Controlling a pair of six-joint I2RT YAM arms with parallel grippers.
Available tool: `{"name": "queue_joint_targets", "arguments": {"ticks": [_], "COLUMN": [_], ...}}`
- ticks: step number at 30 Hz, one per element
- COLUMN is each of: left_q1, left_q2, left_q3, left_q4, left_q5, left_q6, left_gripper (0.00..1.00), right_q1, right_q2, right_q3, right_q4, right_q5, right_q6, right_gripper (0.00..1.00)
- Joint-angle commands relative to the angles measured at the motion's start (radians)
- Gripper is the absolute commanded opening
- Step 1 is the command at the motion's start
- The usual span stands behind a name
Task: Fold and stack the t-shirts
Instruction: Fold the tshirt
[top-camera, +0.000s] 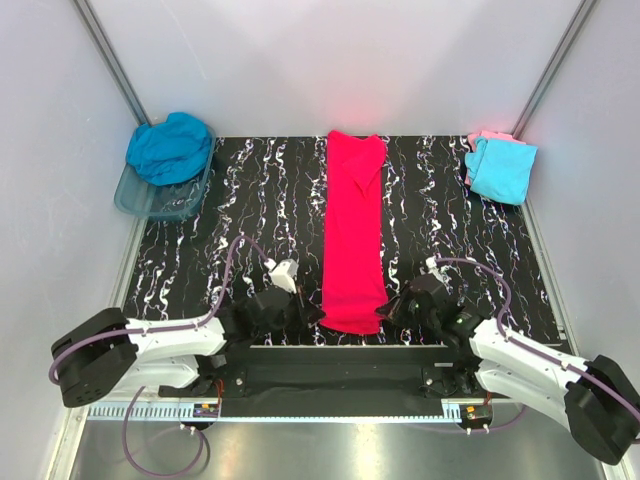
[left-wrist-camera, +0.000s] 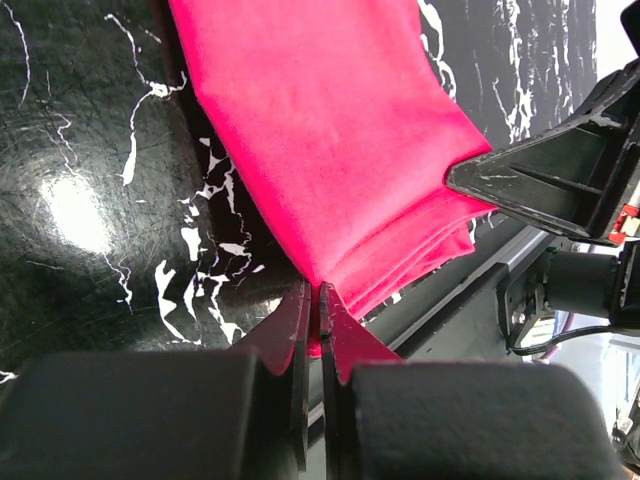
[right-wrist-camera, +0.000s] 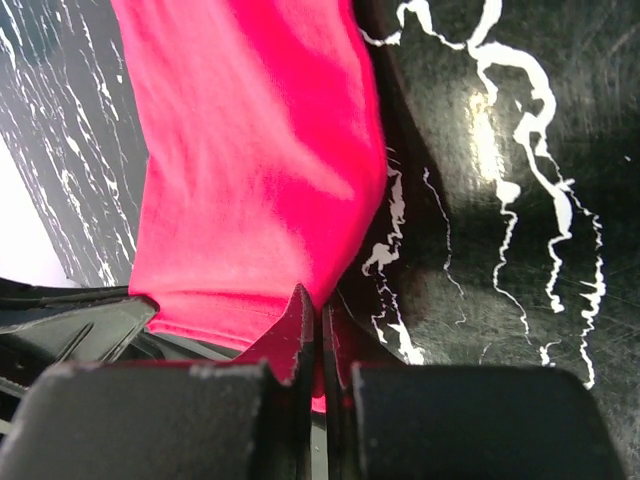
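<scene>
Long narrow strip of pink-red shirt (top-camera: 353, 235) down the middle of the black marbled table (top-camera: 250, 200), 12 to 6 o'clock. Near hem corners pinched tight in the jaws of the left gripper (top-camera: 305, 312) at 7 and the right gripper (top-camera: 392, 310) at 5. At 10, teal shirt (top-camera: 170, 148) heaped on a clear tub (top-camera: 150, 205); at 2, light cyan shirt (top-camera: 500, 170) over a pale pink shirt (top-camera: 487, 136).

Bright, even overhead light, soft shadows. White glare patches mark the glossy table (left-wrist-camera: 70, 215) in both wrist views, where the left gripper (left-wrist-camera: 318, 300) and right gripper (right-wrist-camera: 320, 305) blur near the lens.
</scene>
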Motion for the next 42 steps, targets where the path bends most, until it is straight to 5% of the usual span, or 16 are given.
{"name": "queue_joint_targets", "arguments": {"ticks": [1,18,21,25,28,42], "left_q1": [-0.001,0.142,0.142,0.143,0.143,0.143], "left_q2": [-0.046,-0.121,-0.151,-0.177,-0.187,-0.191], "left_q3": [0.045,0.199,0.136,0.073,0.047,0.056], "left_q4": [-0.037,-0.226,-0.198,-0.170,-0.158,-0.167], "left_q5": [-0.037,-0.008,-0.005,0.003,0.009,0.015], "left_q6": [0.029,0.176,0.152,0.116,0.105,0.107], "left_gripper": [0.00,0.00,0.00,0.00,0.00,0.00], "right_q1": [0.005,-0.013,-0.013,-0.013,-0.013,0.070], "right_q2": [0.004,0.077,0.057,0.016,-0.009,0.118], "right_q3": [0.060,0.219,0.160,0.067,0.022,-0.068], "right_q4": [-0.028,-0.035,-0.027,-0.018,-0.018,0.206], "right_q5": [0.065,0.109,0.090,0.054,0.022,-0.010], "right_q6": [-0.033,-0.097,-0.073,-0.042,-0.022,0.053], "right_gripper": [0.00,0.00,0.09,0.46,0.63,0.66]}}
